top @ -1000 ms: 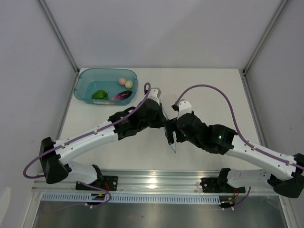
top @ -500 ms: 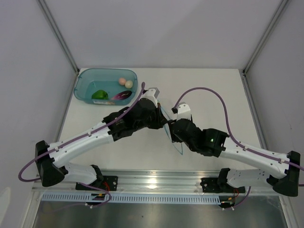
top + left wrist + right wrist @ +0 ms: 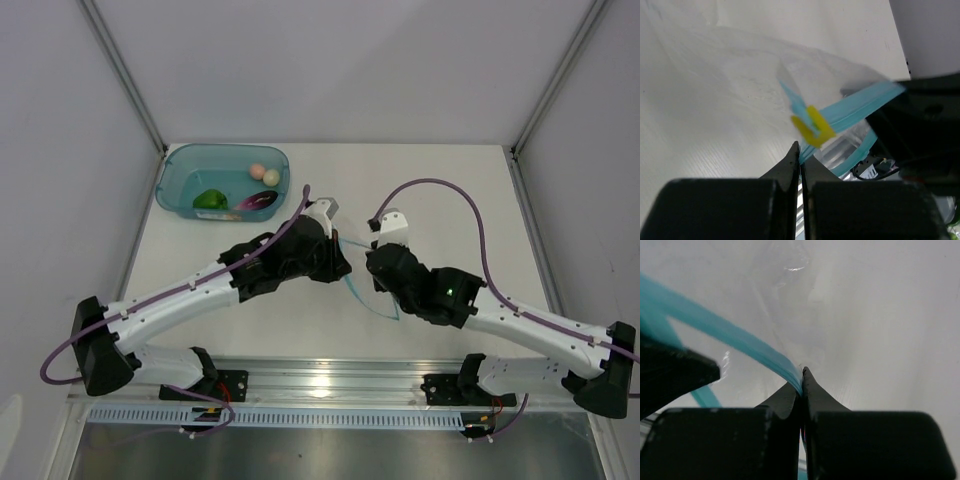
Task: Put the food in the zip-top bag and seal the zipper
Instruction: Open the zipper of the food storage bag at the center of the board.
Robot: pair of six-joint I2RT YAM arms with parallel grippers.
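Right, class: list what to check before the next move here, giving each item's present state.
1. Left pincer shut on the clear floppy plastic bag's light-blue zipper strip: ok.
2. Right pincer shut on that strip: ok.
3. Bag mouth open enough for food: cannot tell.
4. Food in bag: not ok; green pepper lump, dark purple eggplant and two pale balls lie in the teal translucent tub.
5. A pincer free to fetch food: not ok.

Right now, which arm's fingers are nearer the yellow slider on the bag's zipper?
Left. The left fingers pinch the zipper right beside the yellow slider; the right fingers hold the same strip farther along, past the slider.
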